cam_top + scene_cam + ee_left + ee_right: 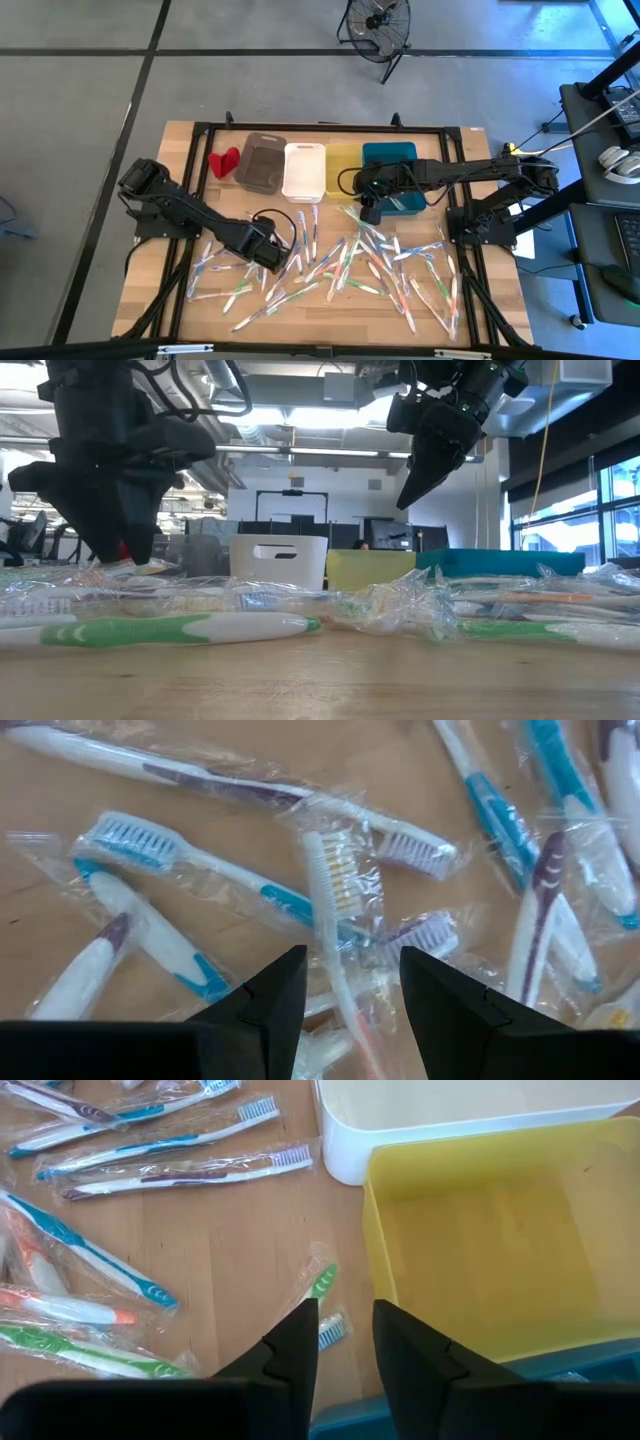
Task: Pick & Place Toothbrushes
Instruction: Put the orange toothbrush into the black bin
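Several plastic-wrapped toothbrushes (340,265) lie scattered flat on the wooden table in front of the bins. My left gripper (272,252) points down, low over the left part of the pile. It is open, and its fingers (275,1005) stand on either side of a white toothbrush (335,920) with pale bristles. My right gripper (369,210) hangs well above the table (412,495) at the near rim of the yellow bin (480,1240). Its jaws stand a narrow gap apart with nothing between them. Under it lies a green toothbrush (322,1280).
Grey (262,163), white (303,170), yellow (343,165) and teal (392,170) bins stand in a row at the table's far side. A small red object (223,160) lies left of them. The yellow bin shows a bare floor in the right wrist view.
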Available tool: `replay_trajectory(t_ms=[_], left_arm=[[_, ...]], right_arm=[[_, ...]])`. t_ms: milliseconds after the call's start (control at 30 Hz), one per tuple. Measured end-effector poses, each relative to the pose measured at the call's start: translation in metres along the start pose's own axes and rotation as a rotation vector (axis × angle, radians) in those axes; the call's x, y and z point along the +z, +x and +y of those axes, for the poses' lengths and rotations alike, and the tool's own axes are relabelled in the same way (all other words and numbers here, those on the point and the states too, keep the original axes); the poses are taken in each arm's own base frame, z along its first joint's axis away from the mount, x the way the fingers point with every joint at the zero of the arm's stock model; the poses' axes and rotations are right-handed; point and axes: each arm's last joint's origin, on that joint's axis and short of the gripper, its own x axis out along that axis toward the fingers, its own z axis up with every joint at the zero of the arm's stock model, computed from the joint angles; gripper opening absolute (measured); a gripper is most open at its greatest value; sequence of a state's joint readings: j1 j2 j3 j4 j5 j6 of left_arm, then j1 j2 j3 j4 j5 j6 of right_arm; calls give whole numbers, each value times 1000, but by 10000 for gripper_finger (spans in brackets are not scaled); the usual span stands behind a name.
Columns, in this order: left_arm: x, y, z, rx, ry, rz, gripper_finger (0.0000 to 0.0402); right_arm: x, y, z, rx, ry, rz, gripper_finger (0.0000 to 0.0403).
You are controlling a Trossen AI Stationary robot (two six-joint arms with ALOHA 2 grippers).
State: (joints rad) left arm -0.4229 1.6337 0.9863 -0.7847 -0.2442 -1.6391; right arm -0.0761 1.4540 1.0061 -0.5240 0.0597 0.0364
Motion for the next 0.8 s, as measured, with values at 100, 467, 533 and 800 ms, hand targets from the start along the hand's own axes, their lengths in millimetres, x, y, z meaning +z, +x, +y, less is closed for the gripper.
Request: replay_trajectory(t_ms=[100,467,533,800], left_arm=[[0,0,0,2,1,10,157],[1,2,0,9,-3,13,157],[2,2,0,11,-4,19,157],[2,4,0,21,-6,20,157]], right_arm=[[0,0,0,1,-1,0,106],[0,0,0,1,-2,0,128],[0,0,0,1,-4,0,131],[0,0,0,1,-4,0,125]])
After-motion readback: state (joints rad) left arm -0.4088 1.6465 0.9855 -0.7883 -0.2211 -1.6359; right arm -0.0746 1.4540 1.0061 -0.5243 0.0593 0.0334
